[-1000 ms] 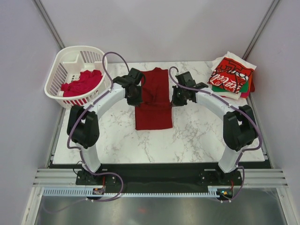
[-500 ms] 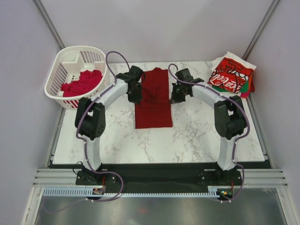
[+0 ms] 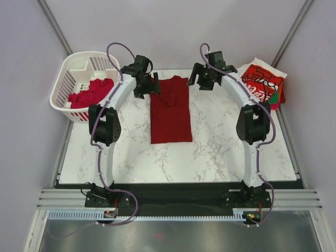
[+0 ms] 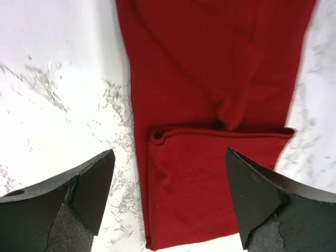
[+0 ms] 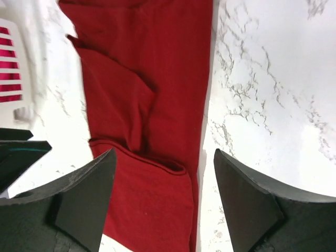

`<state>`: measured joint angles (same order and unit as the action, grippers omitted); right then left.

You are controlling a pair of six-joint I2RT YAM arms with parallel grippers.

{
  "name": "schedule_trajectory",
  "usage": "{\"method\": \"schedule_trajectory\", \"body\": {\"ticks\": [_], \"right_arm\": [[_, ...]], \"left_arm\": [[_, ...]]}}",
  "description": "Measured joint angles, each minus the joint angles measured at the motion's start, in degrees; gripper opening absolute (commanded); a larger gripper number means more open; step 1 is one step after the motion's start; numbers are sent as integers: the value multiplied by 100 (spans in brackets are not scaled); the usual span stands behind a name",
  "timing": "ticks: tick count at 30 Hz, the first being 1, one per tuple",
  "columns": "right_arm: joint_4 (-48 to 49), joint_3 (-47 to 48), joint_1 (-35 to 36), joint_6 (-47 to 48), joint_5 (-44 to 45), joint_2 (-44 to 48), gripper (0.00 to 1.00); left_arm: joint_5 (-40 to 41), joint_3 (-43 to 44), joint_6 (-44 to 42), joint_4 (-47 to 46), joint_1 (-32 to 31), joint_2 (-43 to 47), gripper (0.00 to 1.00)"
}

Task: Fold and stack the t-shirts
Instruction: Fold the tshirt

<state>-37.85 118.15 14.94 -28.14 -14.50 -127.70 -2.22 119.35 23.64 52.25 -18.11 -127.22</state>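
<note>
Shirt on the table (image 3: 226,142): one dark red t-shirt (image 3: 170,118), lying flat and folded into a long narrow strip. It runs from the middle of the table up to the far edge, roughly centred between the left and right edges. The far end looks narrower than the near end. Both wrist views show a folded-over layer across the strip, with a rolled edge spanning its full width.

Left end effector (image 3: 151,86) is over the table just beside the left side of the strip's far end. Its jaws are spread wide and grasp nothing. In the left wrist view the cloth shows between the two fingertips. Right end effector (image 3: 198,80) is by the right side of the same far end, also spread wide and empty, with the cloth between its tips in the right wrist view. Neither one's tips touch the table.

At the far right corner is a stack (image 3: 273,97) of folded tees, with a red Coca-Cola t-shirt (image 3: 257,84) on top and green and white edges showing beneath it. Off the far left corner is a white slotted basket (image 3: 62,79) holding crumpled red t-shirts (image 3: 92,92). It is well apart from the strip.
</note>
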Motion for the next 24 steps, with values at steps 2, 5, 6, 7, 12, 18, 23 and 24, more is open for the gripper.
{"method": "schedule_trajectory", "body": {"ticks": [2, 5, 6, 7, 12, 18, 23, 24], "right_arm": [[46, 7, -28, 15, 46, 184, 79], [251, -846, -15, 66, -11, 863, 58], [356, -1250, 0, 79, -59, 1128, 48], [455, -1679, 24, 83, -164, 1386, 38], [964, -3246, 162, 2, -782, 1947, 55], [1259, -5110, 492, 11, -872, 2579, 69], [1510, -6061, 662, -70, -946, 3086, 72], [1606, -6175, 697, -87, -955, 3099, 72]], "left_arm": [[-87, 348, -15, 44, 50, 7, 91], [-175, 417, -17, 55, 28, 245, 85], [-212, 286, -17, 26, -4, 369, 82], [-240, 85, -17, 28, -44, 529, 81], [-348, -1729, -13, -219, -452, 1458, 82], [-551, -4044, 4, -529, -828, 2503, 83], [-719, -5254, 105, -957, -737, 3314, 82], [-726, -5368, 125, -1012, -730, 3412, 82]]}}
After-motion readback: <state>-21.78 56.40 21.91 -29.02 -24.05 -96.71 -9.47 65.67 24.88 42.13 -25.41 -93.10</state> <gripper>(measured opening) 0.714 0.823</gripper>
